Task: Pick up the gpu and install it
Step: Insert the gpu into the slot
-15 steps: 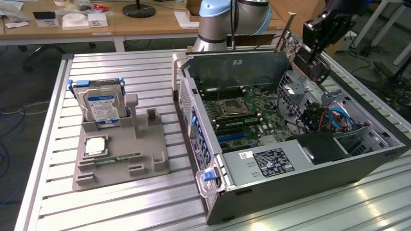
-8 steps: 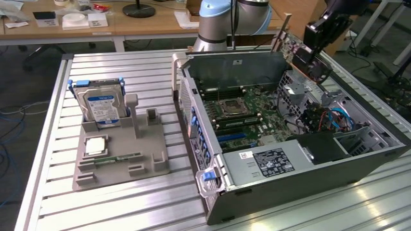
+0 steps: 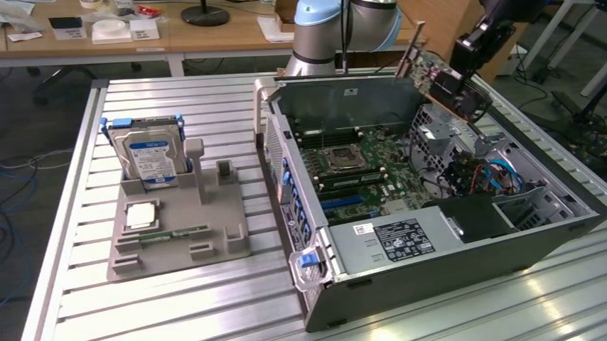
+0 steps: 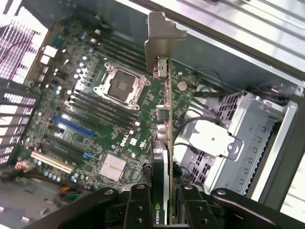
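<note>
nearest the wrist camera, the gripper (image 4: 164, 198) has its fingers closed narrow on the gpu (image 4: 163, 138), pinching the card edge-on, with the silver bracket (image 4: 164, 36) at its far end over the open case.

going from the exterior view's left: a hard drive (image 3: 152, 153) stands in a grey holder (image 3: 180, 234), well apart from the work. then the case (image 3: 446, 266) lies open with the motherboard (image 3: 365, 167) bare. the gpu hangs in the upper right of that frame, tilted, above the case's far corner and clear of the board.

risks, as i judge them:
- the hold is on a thin card, so it may pivot or slip.
- the bracket could catch the case wall or the drive cage (image 4: 248, 138).
- if the card's edge misses the blue slot (image 4: 71, 125), pressing could bend contacts or board.
- loose cables (image 3: 488, 174) beside the cage could snag.
</note>
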`<state>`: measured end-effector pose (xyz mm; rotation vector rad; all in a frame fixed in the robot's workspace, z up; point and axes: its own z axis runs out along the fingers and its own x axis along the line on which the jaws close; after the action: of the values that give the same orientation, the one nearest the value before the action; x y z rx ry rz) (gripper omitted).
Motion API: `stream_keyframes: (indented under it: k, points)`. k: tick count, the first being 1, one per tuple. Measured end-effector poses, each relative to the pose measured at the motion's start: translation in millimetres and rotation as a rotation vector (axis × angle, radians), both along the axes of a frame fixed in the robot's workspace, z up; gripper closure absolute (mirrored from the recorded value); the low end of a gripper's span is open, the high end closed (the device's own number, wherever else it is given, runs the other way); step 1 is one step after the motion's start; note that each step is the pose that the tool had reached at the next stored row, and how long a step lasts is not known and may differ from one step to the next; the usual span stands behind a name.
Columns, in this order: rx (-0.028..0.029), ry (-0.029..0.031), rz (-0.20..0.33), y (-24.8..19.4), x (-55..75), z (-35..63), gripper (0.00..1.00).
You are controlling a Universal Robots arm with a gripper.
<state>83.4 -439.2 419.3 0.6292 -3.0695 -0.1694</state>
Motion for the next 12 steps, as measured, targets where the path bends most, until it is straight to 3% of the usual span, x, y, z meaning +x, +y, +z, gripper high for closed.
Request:
stream_keyframes:
  k: [12]
  points:
    - [0.0000, -0.0001, 0.176, 0.0, 0.0, -0.2, 0.73]
